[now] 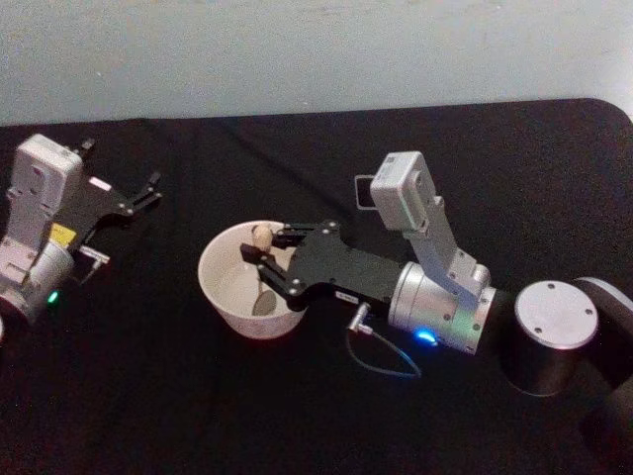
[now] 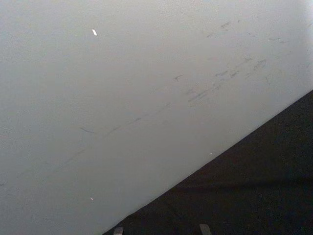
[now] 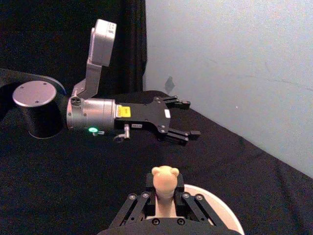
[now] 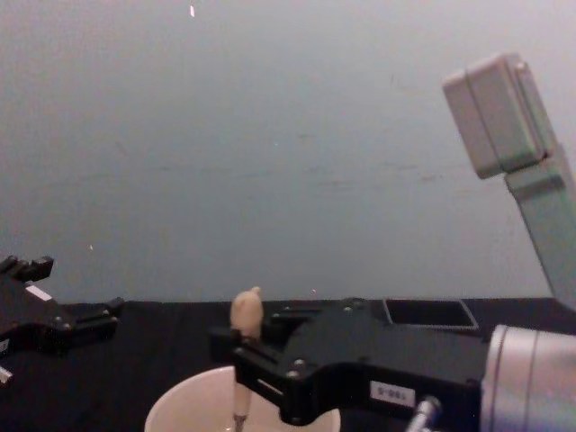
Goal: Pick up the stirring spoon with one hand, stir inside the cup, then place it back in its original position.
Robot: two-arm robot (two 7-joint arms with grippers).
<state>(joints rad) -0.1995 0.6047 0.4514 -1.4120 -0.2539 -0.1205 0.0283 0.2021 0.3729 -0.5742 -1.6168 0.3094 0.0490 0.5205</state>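
Observation:
My right gripper [image 1: 267,262] reaches over the cream-white cup [image 1: 223,297] and is shut on the stirring spoon [image 1: 261,238]. The spoon stands nearly upright, its bowl down inside the cup and its knobbed beige handle above the fingers. The right wrist view has the handle [image 3: 164,178] held between the pads of the right gripper [image 3: 164,201], with the cup rim [image 3: 222,210] below. In the chest view the spoon [image 4: 246,313] rises from the cup [image 4: 180,409]. The dark square holder [image 1: 359,194] stands behind the right wrist. My left gripper [image 1: 124,170] rests open at the far left.
The black table [image 1: 297,416] meets a pale wall at the back. The holder [image 4: 430,313] sits at the table's rear in the chest view. The left gripper [image 3: 180,120] lies well apart from the cup. The right arm's round joint [image 1: 556,317] rests at the right.

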